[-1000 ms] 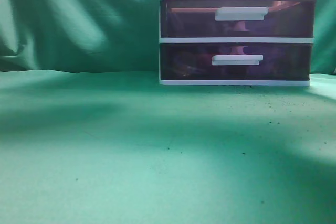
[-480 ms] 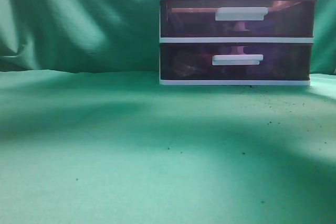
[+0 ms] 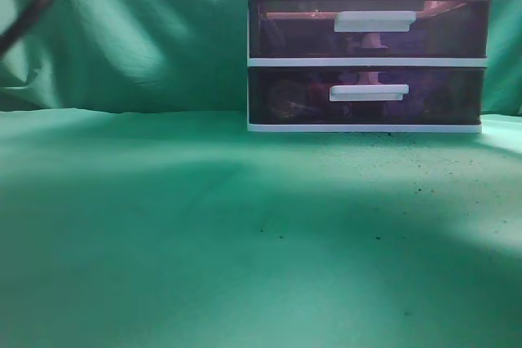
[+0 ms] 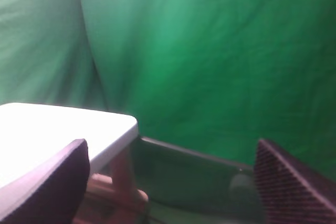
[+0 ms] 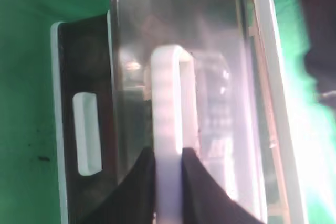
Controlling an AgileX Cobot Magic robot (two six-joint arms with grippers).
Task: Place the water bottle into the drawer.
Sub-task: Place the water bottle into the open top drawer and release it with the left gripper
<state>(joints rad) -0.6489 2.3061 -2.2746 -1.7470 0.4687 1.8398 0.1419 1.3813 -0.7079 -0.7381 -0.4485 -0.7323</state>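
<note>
surface: green cloth point(image 3: 245, 234) over the whole tabletop, flat, dark specks scattered, mostly toward the right; bright patch at the right edge, broad shadow across the middle
backdrop: same green cloth point(image 3: 122, 38) hung behind, creased, meets the tabletop in a fold line
drawer unit: white-framed point(image 3: 367, 62), stands at back right of the cloth, against the backdrop
lower drawers: two dark translucent ones point(image 3: 367, 95), both shut, white handles centred
top drawer: drawer point(image 5: 210, 103) pulled out, seen from above in right wrist view; only its pale underside edge at the frame top in exterior view
water bottle: clear bottle point(image 5: 212, 103) lying inside the pulled-out drawer, blurred through the translucent plastic
right gripper: right gripper point(image 5: 168, 182) clamped on the white handle point(image 5: 168, 108) of the top drawer, dark fingers either side, touching it
left gripper: left gripper point(image 4: 168, 182) spread wide, nothing between the fingers point(image 4: 286, 187); raised above the unit, facing the backdrop
unit top: white top panel point(image 4: 58, 129) at lower left of left wrist view, drawer's dark rim just beyond it
cable: dark cable point(image 3: 37, 2) crossing the top left corner of the exterior view, blurred
</note>
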